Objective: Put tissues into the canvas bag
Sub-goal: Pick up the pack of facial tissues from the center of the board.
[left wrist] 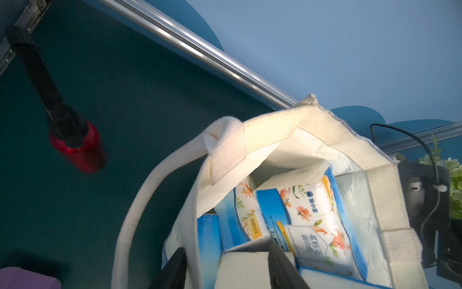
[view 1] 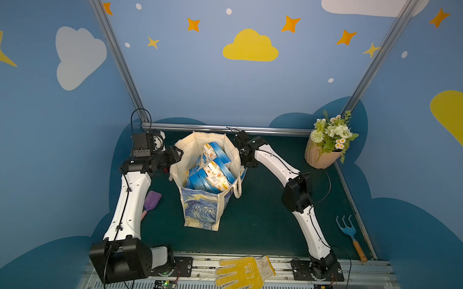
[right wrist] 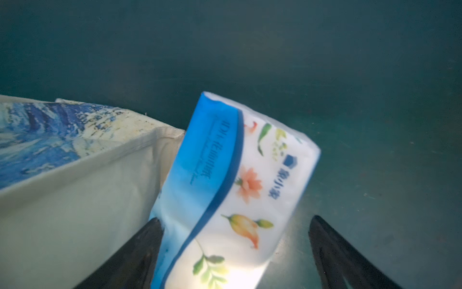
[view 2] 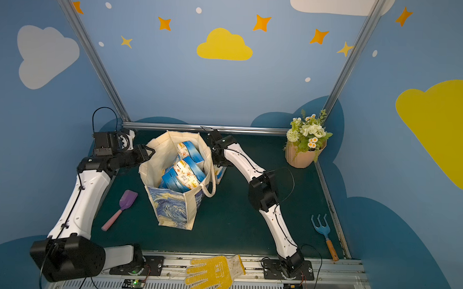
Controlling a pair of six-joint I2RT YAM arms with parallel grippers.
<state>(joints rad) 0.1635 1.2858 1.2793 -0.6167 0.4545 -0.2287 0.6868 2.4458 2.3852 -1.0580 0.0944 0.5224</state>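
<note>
Left gripper: my left gripper is spread open at the left rim of the canvas bag. One finger is outside the cloth and the other is inside.
Right gripper: my right gripper is spread wide, low at the bag's right side, and grips nothing.
Between my right fingers: a loose pack, blue and white with orange flowers. One finger is right at its blue edge and the other stands apart from it.
Loose pack, place: it is outside the bag, tilted, just beside the cream side wall. It is blurred, and I cannot tell whether it rests on the table.
Tissues in the bag: in both top views the tissues lie piled inside at mixed angles, with blue bands and floral faces upward.
Bag: it stands upright mid-table with its mouth open and its swirly blue-yellow print on the near side. A strap handle droops over the right wall.
Near my left arm: a purple scoop lies on the table, and a red object with a black handle lies by the bag.
Far right: a flower pot sits in the back corner and a blue rake lies along the table edge.
Front rail: a yellow glove lies across it between my two bases.
</note>
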